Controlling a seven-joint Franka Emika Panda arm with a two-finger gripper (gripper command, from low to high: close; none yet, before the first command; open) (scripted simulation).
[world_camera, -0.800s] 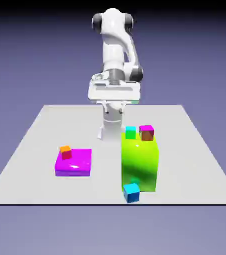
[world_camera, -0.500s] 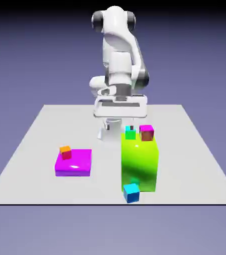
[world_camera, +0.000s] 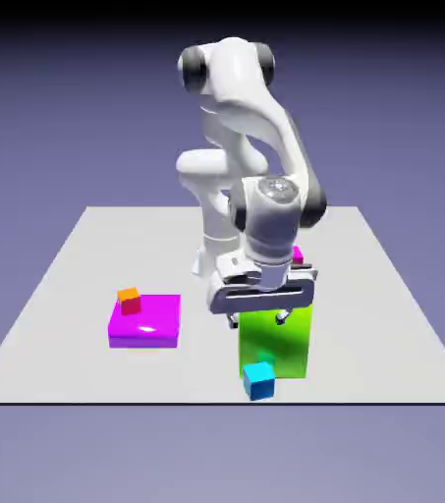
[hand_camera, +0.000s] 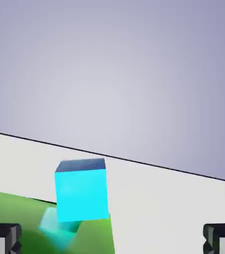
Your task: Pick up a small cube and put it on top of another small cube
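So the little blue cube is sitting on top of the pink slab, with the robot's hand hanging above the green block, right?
Not quite. The small cube sits on the table at the foot of the green block, as the exterior view shows. The cube on the pink slab is orange-topped. The gripper does hang above the green block.

Both views are rendered, evenly lit and sharp throughout, with no blur and no edge distortion. In the exterior view the backdrop darkens to near black along the top edge. The magenta slab [world_camera: 144,320] near the table's [world_camera: 59,295] left edge carries a soft white highlight on top, which indicates overhead light. In the hand view the backdrop brightens toward the centre, and the green block [hand_camera: 15,218] reflects the small cube [hand_camera: 81,193] faintly.
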